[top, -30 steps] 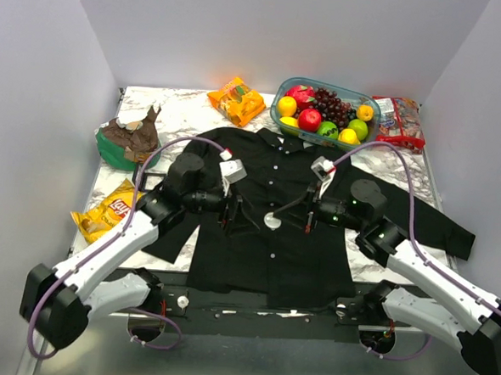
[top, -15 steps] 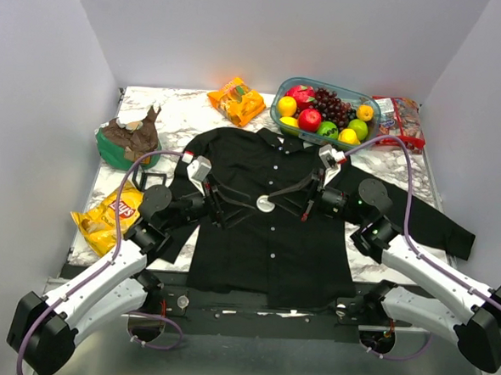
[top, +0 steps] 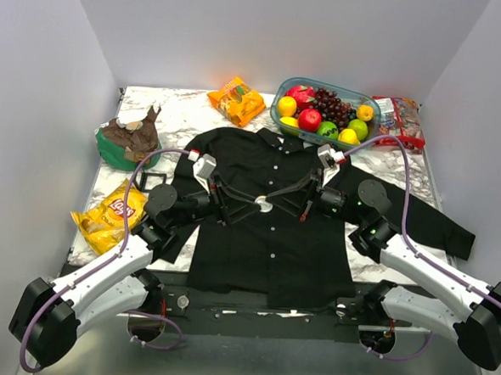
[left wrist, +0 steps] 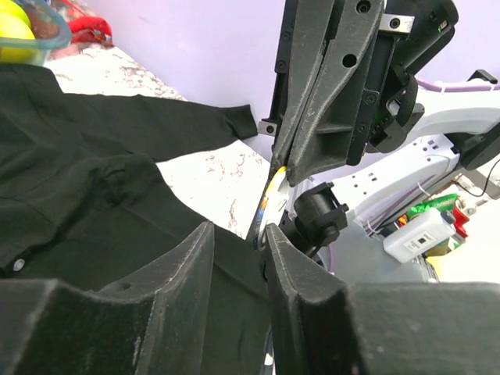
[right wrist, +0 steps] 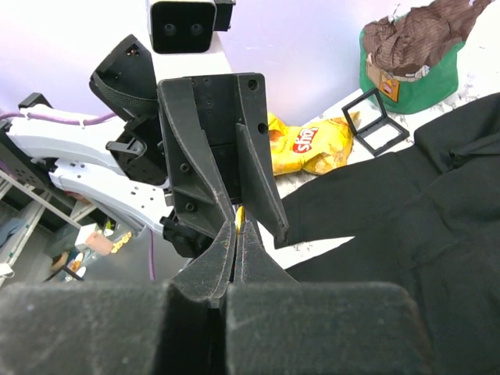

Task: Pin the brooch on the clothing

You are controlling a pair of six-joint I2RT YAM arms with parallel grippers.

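The clothing [top: 268,240] is a black button-up shirt spread flat on the table. Above its chest, my two grippers meet tip to tip. My right gripper [top: 272,202] is shut on the brooch [top: 265,206], a small pale disc. In the right wrist view the brooch [right wrist: 240,214] shows as a yellow sliver at the pinched fingertips. My left gripper [left wrist: 238,234] comes in from the opposite side, its jaws partly apart on either side of the edge-on brooch [left wrist: 269,201]. One of its fingers [left wrist: 275,238] is right against the disc. A gap remains on the other side.
A fruit container [top: 335,86], an orange snack bag [top: 236,100] and a red packet [top: 397,120] sit at the back. On the left are a green and brown bag, a small black square frame [top: 151,181] and a yellow chips bag [top: 108,217].
The right gripper carried the brooch a little higher and left above the shirt front. The left gripper swung in to meet it and its jaws narrowed around the disc.
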